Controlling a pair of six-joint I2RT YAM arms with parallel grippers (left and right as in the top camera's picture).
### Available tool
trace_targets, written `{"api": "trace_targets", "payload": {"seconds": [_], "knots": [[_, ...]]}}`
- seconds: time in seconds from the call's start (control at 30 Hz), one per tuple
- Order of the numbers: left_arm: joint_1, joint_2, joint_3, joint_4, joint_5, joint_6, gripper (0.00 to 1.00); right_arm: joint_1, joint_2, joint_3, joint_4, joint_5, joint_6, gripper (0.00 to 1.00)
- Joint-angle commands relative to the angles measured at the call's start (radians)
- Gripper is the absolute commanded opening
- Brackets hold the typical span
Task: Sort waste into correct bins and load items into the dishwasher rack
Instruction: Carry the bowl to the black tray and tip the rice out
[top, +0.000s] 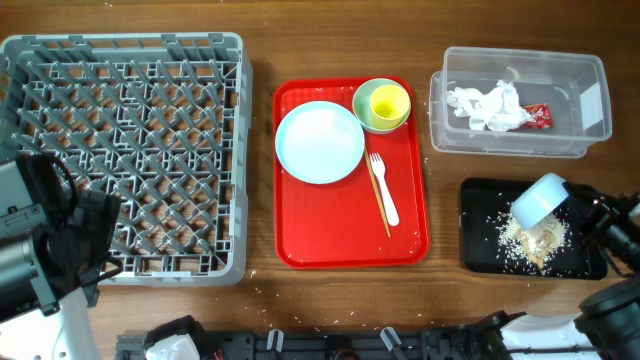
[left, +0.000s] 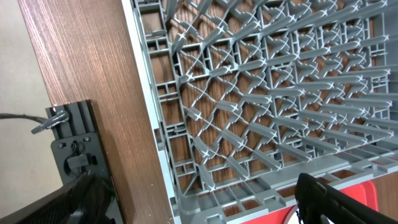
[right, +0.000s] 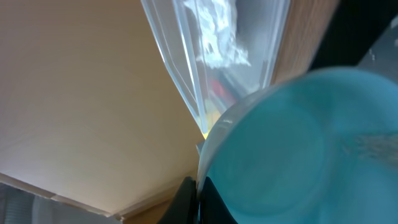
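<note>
**Bowl tipped over black tray, rack far off at 9 o'clock**

The right gripper (top: 574, 204) is clamped on the rim of the small light-blue bowl (top: 540, 198) and holds it tilted above the black tray (top: 478, 252). The rice (top: 535, 243) lies in a loose heap on the tray, just under the bowl at its 6 o'clock. The right wrist view shows the clear tub beyond the bowl's pale inside; whether any grains cling there cannot be told.

The rack (top: 240, 150) sits at 9 o'clock from the bowl, well apart, with the red tray (top: 300, 235) between them. The left gripper (left: 208, 198) hovers over the rack's near corner, fingers apart and holding nothing. That arm is by far the nearer to the rack, but the bowl is on the right arm's side.

Loading the bowl probably means a long carry toward 9 o'clock, passing over the red tray.

The tissue (top: 490, 105) and wrapper (top: 538, 116) lie in the tub (top: 592, 100), at 12 o'clock from the bowl.
</note>
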Motion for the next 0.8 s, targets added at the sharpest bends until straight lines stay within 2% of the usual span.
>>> {"api": "trace_targets", "payload": {"seconds": [0.0,0.03,0.07,0.1,0.13,0.17,0.2,0.23,0.27,0.3,0.33,0.37,0.4,0.43,0.47,0.57,0.63,0.7,0.77], "knots": [[0.005,-0.002,0.008,-0.001,0.002,0.008,1.0,-0.005,0.004,0.003,-0.02,-0.042,0.019,0.04],[0.005,-0.002,0.008,0.0,0.002,0.008,1.0,-0.005,0.005,0.003,0.049,0.007,0.086,0.04],[0.005,-0.002,0.008,0.0,0.002,0.008,1.0,-0.007,0.006,0.003,0.045,0.019,0.119,0.04],[0.005,-0.002,0.008,-0.001,0.002,0.008,1.0,-0.008,0.006,0.003,-0.038,-0.09,0.011,0.04],[0.005,-0.002,0.008,-0.001,0.002,0.008,1.0,-0.01,0.006,0.003,-0.047,-0.127,-0.012,0.04],[0.005,-0.002,0.008,-0.001,0.002,0.008,1.0,-0.015,0.008,0.003,0.019,-0.09,0.073,0.04],[0.005,-0.002,0.008,0.0,0.002,0.008,1.0,-0.022,0.008,0.003,0.019,-0.08,0.092,0.04],[0.005,-0.002,0.008,0.0,0.002,0.008,1.0,-0.031,0.008,0.003,-0.067,-0.116,-0.019,0.04],[0.005,-0.002,0.008,0.0,0.002,0.008,1.0,-0.034,0.008,0.003,-0.035,-0.085,-0.026,0.04],[0.005,-0.002,0.008,0.0,0.002,0.008,1.0,-0.035,0.008,0.003,0.025,0.0,0.048,0.04],[0.005,-0.002,0.008,-0.001,0.002,0.008,1.0,-0.035,0.008,0.003,-0.062,-0.017,-0.004,0.04],[0.005,-0.002,0.008,0.0,0.002,0.008,1.0,-0.035,0.008,0.003,-0.176,-0.14,-0.194,0.04],[0.005,-0.002,0.008,0.0,0.002,0.008,1.0,-0.035,0.008,0.003,-0.161,-0.137,-0.194,0.04],[0.005,-0.002,0.008,-0.001,0.002,0.008,1.0,-0.035,0.008,0.003,-0.176,-0.094,-0.188,0.04],[0.005,-0.002,0.008,0.0,0.002,0.008,1.0,-0.035,0.002,0.003,-0.222,-0.066,-0.252,0.04],[0.005,-0.002,0.008,0.0,0.002,0.008,1.0,-0.034,-0.056,0.003,-0.382,0.025,-0.521,0.05],[0.005,-0.002,0.008,-0.001,0.002,0.008,1.0,-0.006,-0.154,0.003,-0.506,0.161,-0.716,0.04],[0.005,-0.002,0.008,0.0,0.002,0.008,1.0,0.043,-0.255,0.003,-0.564,0.244,-0.761,0.04],[0.005,-0.002,0.008,-0.001,0.002,0.008,1.0,0.142,-0.401,0.003,-0.583,0.253,-0.73,0.04]]}}
